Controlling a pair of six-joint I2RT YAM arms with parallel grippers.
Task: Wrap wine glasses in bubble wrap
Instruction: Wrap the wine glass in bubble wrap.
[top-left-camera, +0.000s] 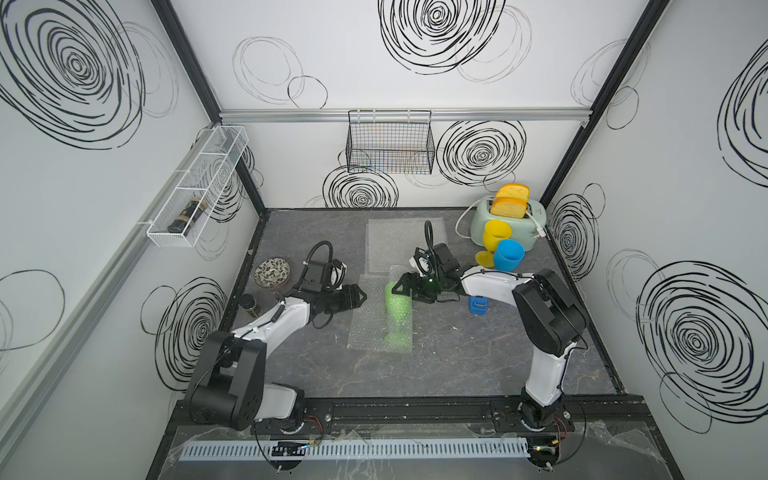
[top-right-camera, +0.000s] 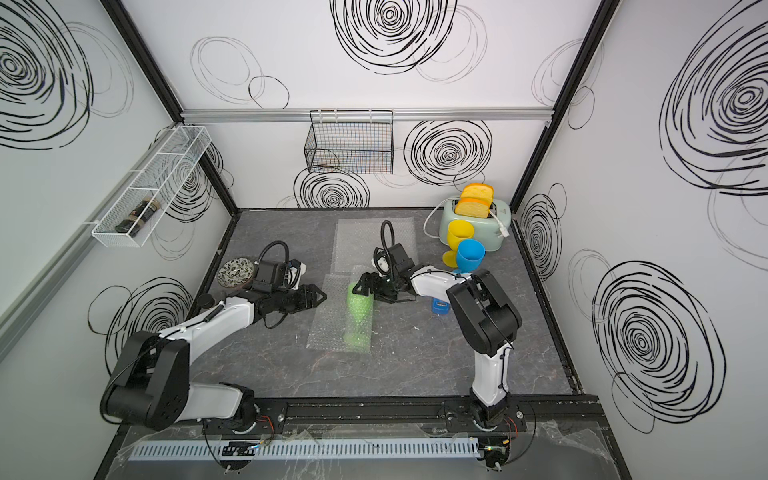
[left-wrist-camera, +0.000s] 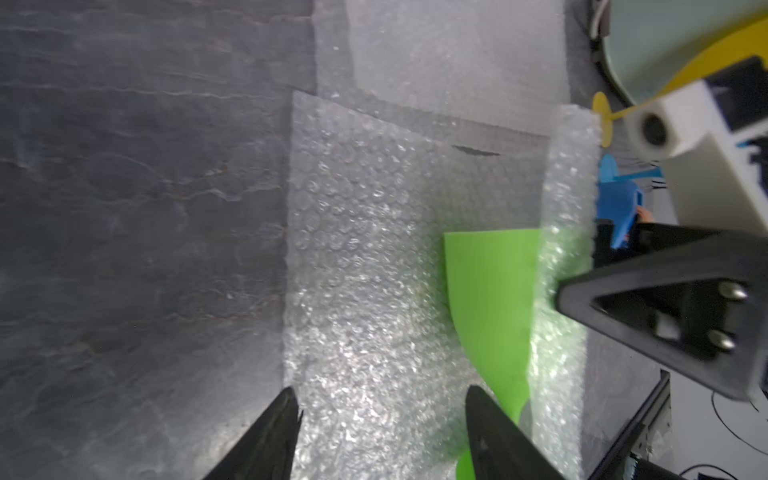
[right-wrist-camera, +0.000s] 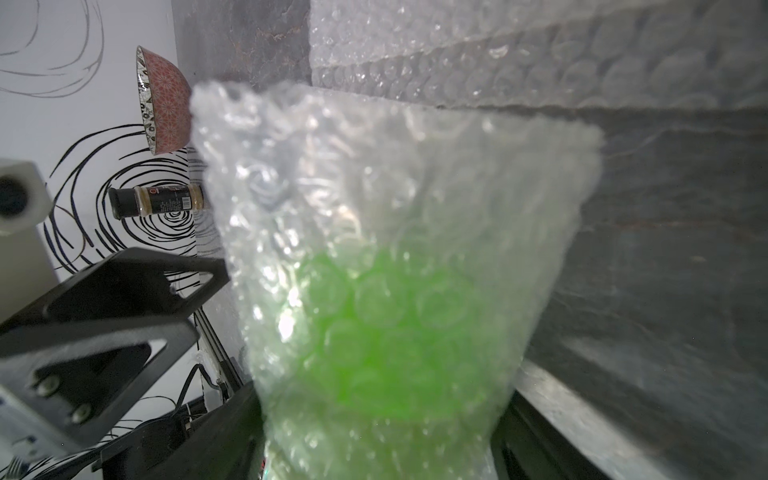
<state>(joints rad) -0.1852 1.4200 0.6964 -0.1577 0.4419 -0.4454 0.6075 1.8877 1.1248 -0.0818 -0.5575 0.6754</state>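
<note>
Roughly mid-wrap: lime green goblet (top-left-camera: 392, 296) lies on the bubble wrap (top-left-camera: 366, 328), long axis near-to-far, bowl at far end; right gripper (top-left-camera: 405, 291) spread wide astride the wrapped bowl, clamp uncertain; left gripper (top-left-camera: 360, 297) parted, empty, just beside its left over the free flap.
</note>
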